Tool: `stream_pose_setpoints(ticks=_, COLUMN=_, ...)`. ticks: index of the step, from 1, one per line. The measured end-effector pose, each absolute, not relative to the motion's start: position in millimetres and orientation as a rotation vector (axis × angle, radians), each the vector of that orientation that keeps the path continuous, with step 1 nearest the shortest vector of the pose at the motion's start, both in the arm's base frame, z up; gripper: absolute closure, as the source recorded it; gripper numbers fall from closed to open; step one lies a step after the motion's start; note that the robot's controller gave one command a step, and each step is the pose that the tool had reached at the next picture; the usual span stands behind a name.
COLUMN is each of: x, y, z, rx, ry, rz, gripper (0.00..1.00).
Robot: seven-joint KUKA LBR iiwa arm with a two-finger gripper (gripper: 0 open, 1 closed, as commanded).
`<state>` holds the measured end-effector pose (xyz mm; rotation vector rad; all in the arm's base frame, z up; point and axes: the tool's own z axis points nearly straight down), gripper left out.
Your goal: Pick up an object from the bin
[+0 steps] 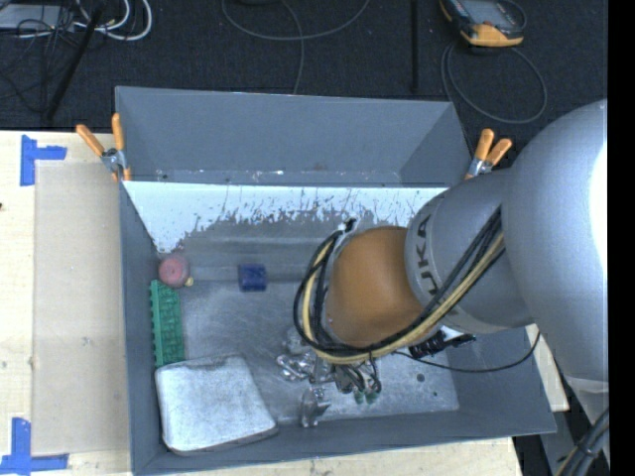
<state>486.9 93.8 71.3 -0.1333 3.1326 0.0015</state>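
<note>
Your hand sits low over the bin's floor near the front wall, under the orange cover; you cannot tell whether it is open or closed, and nothing visible is in its grip. Nearest to it, just to its left, lies one grey pad in the front left corner. Beyond that you have one green ridged strip along the left wall, one blue block and one pink ball. The arm reads "UKA".
</note>
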Motion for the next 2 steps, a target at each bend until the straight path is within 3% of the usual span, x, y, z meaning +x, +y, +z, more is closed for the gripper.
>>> stream_pose_setpoints(ticks=1, x=485.9, y=93, z=72, rx=-0.127, ry=3.135, rz=0.003, gripper=1.00)
stream_pose_setpoints(ticks=2, x=492.9, y=67, z=204, rx=-0.163, ry=3.130, rz=0.000, gripper=1.00)
